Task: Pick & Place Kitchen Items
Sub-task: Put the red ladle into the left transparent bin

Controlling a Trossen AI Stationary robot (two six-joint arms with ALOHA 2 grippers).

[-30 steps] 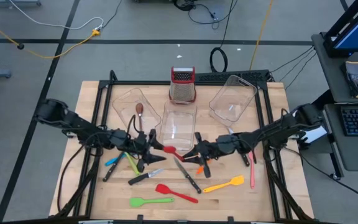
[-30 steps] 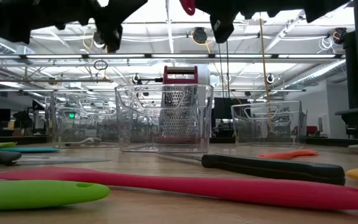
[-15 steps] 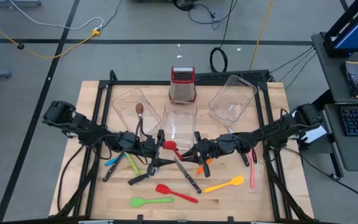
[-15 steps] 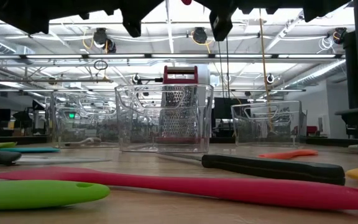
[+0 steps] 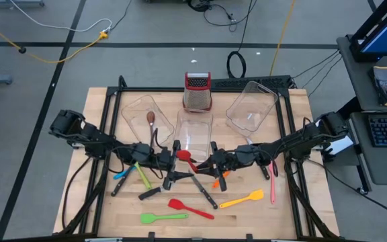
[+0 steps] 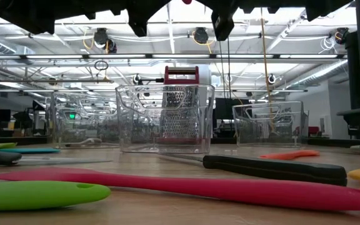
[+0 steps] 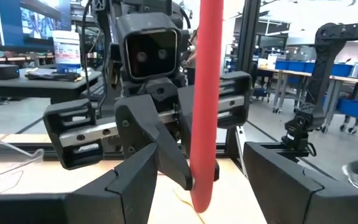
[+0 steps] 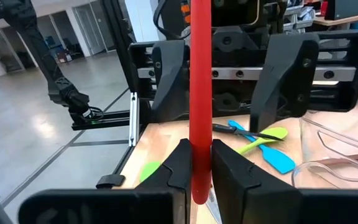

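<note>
The red spoon [image 8: 200, 99] hangs above the table just in front of the middle clear tub [image 5: 193, 129], pinched by its handle in the right gripper [image 5: 205, 163]. Facing it, the left gripper [image 5: 177, 165] stands with jaws spread either side of the handle, not touching.

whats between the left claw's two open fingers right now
The red utensil handle, shut in the right claw, stands untouched between the left claw's fingers; left wrist view shows it.
</note>
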